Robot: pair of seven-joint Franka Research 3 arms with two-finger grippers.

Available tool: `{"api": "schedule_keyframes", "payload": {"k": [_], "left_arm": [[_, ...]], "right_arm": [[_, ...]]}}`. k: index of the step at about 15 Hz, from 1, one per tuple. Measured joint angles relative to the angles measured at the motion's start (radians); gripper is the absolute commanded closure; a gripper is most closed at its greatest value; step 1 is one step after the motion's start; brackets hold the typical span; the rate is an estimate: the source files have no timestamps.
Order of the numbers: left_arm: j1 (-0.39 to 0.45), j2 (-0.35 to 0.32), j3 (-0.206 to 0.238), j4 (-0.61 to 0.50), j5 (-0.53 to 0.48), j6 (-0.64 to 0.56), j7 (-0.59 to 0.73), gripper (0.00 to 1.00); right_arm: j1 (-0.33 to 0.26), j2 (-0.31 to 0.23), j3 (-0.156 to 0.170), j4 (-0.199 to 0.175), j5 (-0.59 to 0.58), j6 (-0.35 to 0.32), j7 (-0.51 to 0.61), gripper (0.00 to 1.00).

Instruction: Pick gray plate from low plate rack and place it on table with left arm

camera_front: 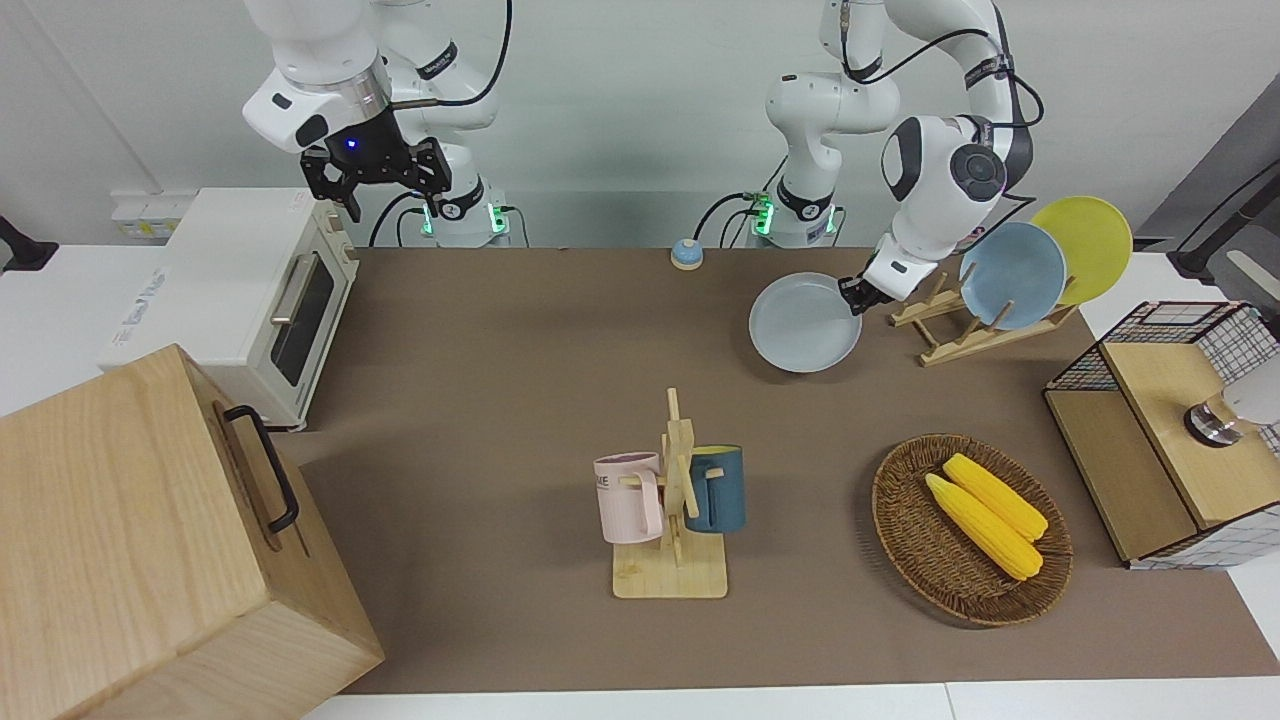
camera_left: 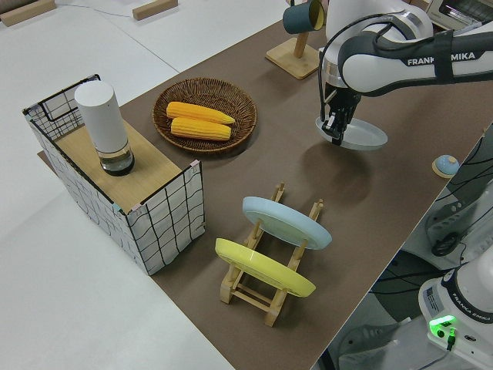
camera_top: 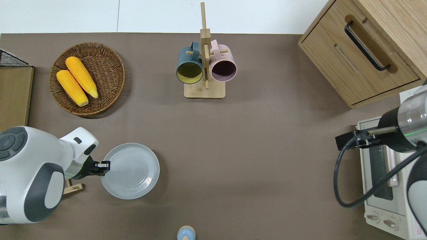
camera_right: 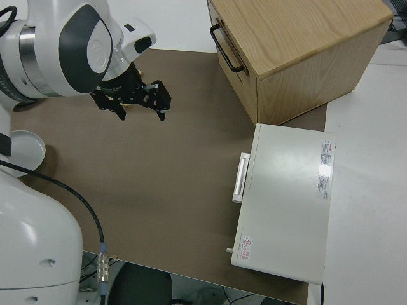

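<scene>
Surface: brown table [camera_top: 253,150] with white edges, white wall at the robots' end
Left fingers: clamped on the rim of the gray plate [camera_top: 130,171], at the edge turned toward the left arm's end of the table
Left gripper [camera_top: 104,164]: black, reaching out from the white left arm [camera_top: 31,173], over the bare tabletop beside the low plate rack
Gray plate: held nearly flat and face up, low over the table; whether it touches the surface cannot be told; it is out of the rack, just beside it toward the middle of the table
Low plate rack [camera_front: 960,335]: pale wood, holds a light-blue plate [camera_front: 1012,275] and a yellow plate [camera_front: 1083,248], both leaning on the pegs; the slot nearest the gray plate stands bare
Basket [camera_top: 115,53]: round wicker, holds two yellow corn cobs [camera_top: 76,81] lying side by side, farther from the robots than the rack
Mug stand [camera_front: 672,540]: wooden, a pink mug [camera_front: 630,497] and a dark-blue mug [camera_front: 717,489] hang on its pegs, near the middle of the table
Wire crate [camera_front: 1165,420]: wooden top, a white cylinder [camera_left: 103,126] stands on it, at the left arm's end of the table
Right arm: parked, gripper [camera_front: 375,178] with a blue wrist light, fingers apart
Right arm's end: white toaster oven [camera_front: 235,300], door shut, and a wooden cabinet [camera_front: 130,540] with a black handle
</scene>
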Motion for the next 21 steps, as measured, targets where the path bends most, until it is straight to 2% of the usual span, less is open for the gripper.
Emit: {"api": "schedule_keyframes", "payload": {"k": [1,4,10,14,17,21], "left_arm": [[0.0,-0.003,-0.006,-0.01,0.0,0.008,0.0,0.2],[0.0,-0.007,-0.021,-0.02,-0.001,0.012,-0.011,0.01],[0.002,-0.026,-0.02,0.027,0.002,-0.019,-0.011,0.01],[0.004,-0.041,-0.008,0.201,0.057,-0.174,-0.011,0.01],[0.007,-0.048,0.022,0.348,0.062,-0.263,-0.011,0.01],[0.009,-0.049,0.025,0.446,0.063,-0.311,-0.014,0.01]], "right_arm": [[0.0,0.0,0.0,0.0,0.0,0.0,0.0,0.011],[0.0,0.0,0.0,0.0,0.0,0.0,0.0,0.011],[0.0,0.0,0.0,0.0,0.0,0.0,0.0,0.011],[0.0,0.0,0.0,0.0,0.0,0.0,0.0,0.011],[0.0,0.0,0.0,0.0,0.0,0.0,0.0,0.011],[0.0,0.0,0.0,0.0,0.0,0.0,0.0,0.011]]}}
